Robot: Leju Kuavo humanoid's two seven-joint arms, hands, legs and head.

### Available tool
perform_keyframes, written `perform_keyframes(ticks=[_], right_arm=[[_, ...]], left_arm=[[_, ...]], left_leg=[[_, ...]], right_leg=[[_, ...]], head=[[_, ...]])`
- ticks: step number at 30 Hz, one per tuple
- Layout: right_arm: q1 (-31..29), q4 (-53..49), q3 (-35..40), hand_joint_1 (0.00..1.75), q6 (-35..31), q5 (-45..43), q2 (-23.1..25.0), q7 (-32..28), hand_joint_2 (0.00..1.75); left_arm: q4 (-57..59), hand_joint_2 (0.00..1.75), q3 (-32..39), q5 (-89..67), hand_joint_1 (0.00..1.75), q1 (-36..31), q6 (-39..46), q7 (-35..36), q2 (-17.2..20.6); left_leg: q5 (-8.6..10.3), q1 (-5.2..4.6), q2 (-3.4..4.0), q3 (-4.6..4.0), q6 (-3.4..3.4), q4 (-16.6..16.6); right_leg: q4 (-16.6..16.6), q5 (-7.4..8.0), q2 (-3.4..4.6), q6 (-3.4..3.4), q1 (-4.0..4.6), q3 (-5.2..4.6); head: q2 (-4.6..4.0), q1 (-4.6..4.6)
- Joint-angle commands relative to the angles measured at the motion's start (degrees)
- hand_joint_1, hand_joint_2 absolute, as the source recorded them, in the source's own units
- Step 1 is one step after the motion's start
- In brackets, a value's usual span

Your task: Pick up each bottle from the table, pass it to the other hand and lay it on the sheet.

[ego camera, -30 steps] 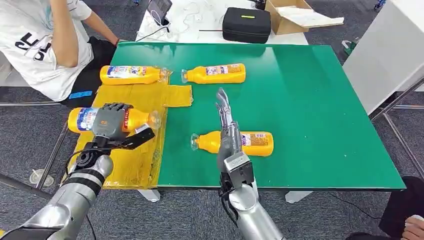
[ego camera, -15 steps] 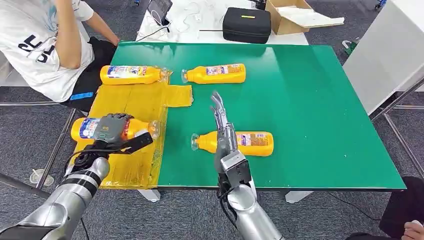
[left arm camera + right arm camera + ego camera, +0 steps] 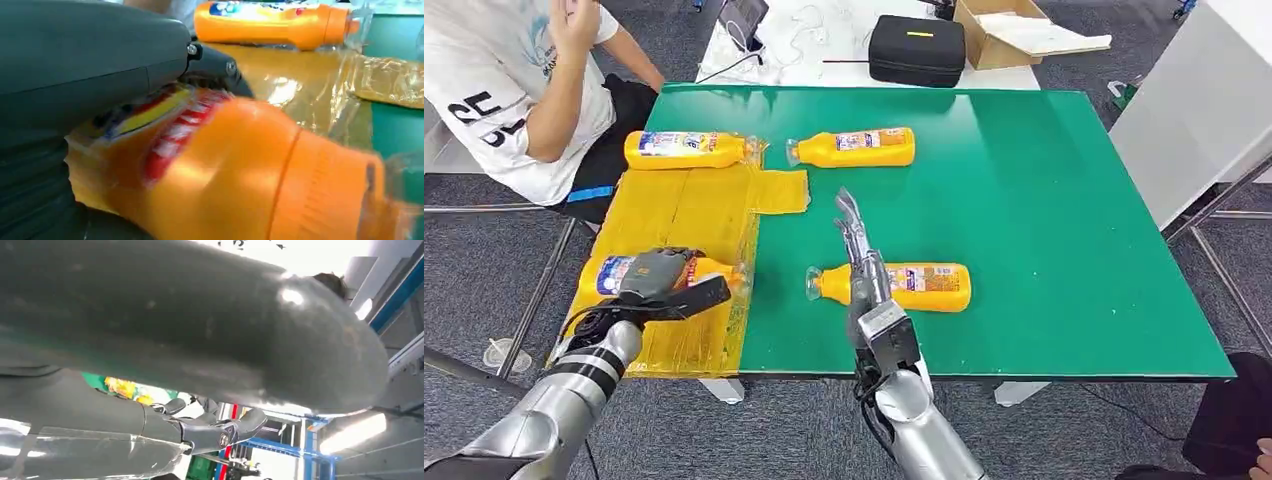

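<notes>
My left hand (image 3: 662, 278) grips an orange bottle (image 3: 714, 272) lying sideways, low over the near end of the yellow sheet (image 3: 689, 205); up close the bottle (image 3: 240, 170) is under that hand (image 3: 90, 65). A second bottle (image 3: 686, 149) lies at the sheet's far end, the same bottle (image 3: 270, 22) showing in the left wrist view. Two more lie on the green table (image 3: 1044, 200): one far (image 3: 854, 147), one near (image 3: 919, 286). My right hand (image 3: 859, 255) hovers by the near bottle's neck, fingers stretched out and holding nothing.
A person in a white shirt (image 3: 494, 90) sits at the table's far left corner. Beyond the table are a black case (image 3: 916, 48) and a cardboard box (image 3: 1014, 28). The table's right half is bare green surface.
My left hand has carried its bottle nearer to me and lower over the sheet. My right hand has drawn back slightly and to the left. The person has lowered a raised arm a little.
</notes>
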Motion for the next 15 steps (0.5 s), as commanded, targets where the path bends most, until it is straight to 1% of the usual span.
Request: perform_keyframes(ticks=[1, 2, 3, 4, 6, 7, 8, 9, 11, 12, 13, 15], right_arm=[[-2.58, 4.48, 0.66, 0.0, 0.22, -0.26, -0.4, 0.28, 0.0], [-2.59, 4.6, 0.63, 0.0, 0.29, -0.25, -0.38, 0.31, 0.0], [-2.58, 4.79, 0.51, 0.0, 0.42, -0.26, -0.3, 0.32, 0.0], [-2.58, 4.79, 0.51, 0.0, 0.42, -0.26, -0.3, 0.32, 0.0], [-2.81, 5.71, 0.27, 0.0, 0.58, -0.38, -0.08, 0.33, 0.0], [-2.96, 6.08, 0.22, 0.0, 0.7, -0.41, 0.0, 0.34, 0.0], [-3.04, 6.25, 0.27, 0.0, 0.79, -0.38, -0.03, 0.39, 0.0], [-3.25, 6.7, 0.26, 0.0, 0.87, -0.38, 0.01, 0.39, 0.0], [-3.51, 7.4, -0.06, 0.0, 1.1, -0.48, 0.18, 0.37, 0.0], [-3.73, 7.77, -0.22, 0.0, 1.3, -0.63, 0.16, 0.35, 0.0], [-3.95, 8.1, -0.31, 0.0, 1.34, -0.52, 0.09, 0.3, 0.0], [-4.08, 8.3, -0.46, 0.0, 1.42, -0.56, 0.05, 0.3, 0.0]], left_arm=[[2.87, 1.75, 0.26, 1.49, 0.0, -0.42, -1.73, -0.9, 0.14], [2.8, 1.75, 0.64, 2.19, 0.0, -0.34, -2.32, -1.23, 0.06], [2.42, 0.0, 1.42, 3.76, 0.0, -0.1, -3.13, -2.42, -0.11], [2.42, 0.0, 1.42, 3.76, 0.0, -0.1, -3.13, -2.42, -0.11], [1.91, 0.0, 2.83, 6.99, 0.0, -0.23, -6.53, -4.06, -0.45], [1.73, 0.0, 2.8, 7.8, 0.0, -0.3, -8.2, -4.71, -0.38], [1.75, 0.0, 3.15, 8.49, 0.0, -0.37, -9.27, -5.16, -0.42], [1.75, 0.0, 3.22, 9.34, 0.0, -0.49, -11.44, -5.7, -0.29], [1.35, 0.0, 2.61, 10.76, 0.0, -0.34, -15.21, -6.65, 0.31], [1.46, 0.0, 2.4, 11.98, 0.0, -0.36, -18.74, -7.42, 0.82], [1.49, 0.0, 2.56, 13.13, 0.0, -0.25, -20.56, -7.84, 1.08], [1.16, 0.0, 2.38, 13.39, 0.0, 0.04, -20.62, -7.91, 1.3]], left_leg=[[-0.12, 0.01, 0.18, 0.42, 0.07, -0.06], [-0.1, 0.01, 0.17, 0.34, 0.05, -0.06], [-0.15, 0.01, 0.22, 0.46, 0.07, -0.06], [-0.18, 0.02, 0.24, 0.57, 0.09, -0.08], [-0.03, -0.01, 0.08, 0.14, 0.03, -0.04], [-0.09, -0.01, 0.12, 0.31, 0.05, -0.05], [-0.04, -0.01, 0.04, 0.18, 0.04, -0.04], [-0.08, 0.01, 0.07, 0.27, 0.05, -0.03], [-0.03, -0.01, 0.03, 0.16, 0.03, -0.04], [-0.08, 0.0, 0.11, 0.35, 0.06, -0.05], [-0.04, 0.0, 0.09, 0.28, 0.04, -0.04], [-0.07, -0.01, 0.18, 0.43, 0.05, -0.06]], right_leg=[[-0.09, -0.07, 0.08, -0.11, 0.05, 0.39], [-0.08, -0.04, 0.09, -0.09, 0.04, 0.31], [-0.09, -0.08, 0.11, -0.12, 0.06, 0.43], [-0.12, -0.1, 0.11, -0.14, 0.08, 0.54], [-0.05, 0.0, 0.05, -0.04, 0.01, 0.13], [-0.05, -0.06, 0.05, -0.08, 0.02, 0.3], [-0.05, -0.02, 0.01, -0.05, 0.01, 0.18], [-0.05, -0.04, 0.02, -0.08, 0.04, 0.27], [-0.04, 0.0, 0.02, -0.05, 0.0, 0.16], [-0.08, -0.02, 0.06, -0.09, 0.03, 0.33], [-0.06, 0.0, 0.06, -0.07, 0.02, 0.27], [-0.08, 0.01, 0.13, -0.09, 0.02, 0.4]], head=[[0.0, -0.02], [0.0, 0.0], [0.0, 0.0], [0.0, 0.0], [0.0, 0.0], [0.0, -0.02], [0.0, 0.0], [0.0, 0.0], [0.0, -0.04], [0.02, 0.0], [0.0, -0.02], [0.0, 0.0]])
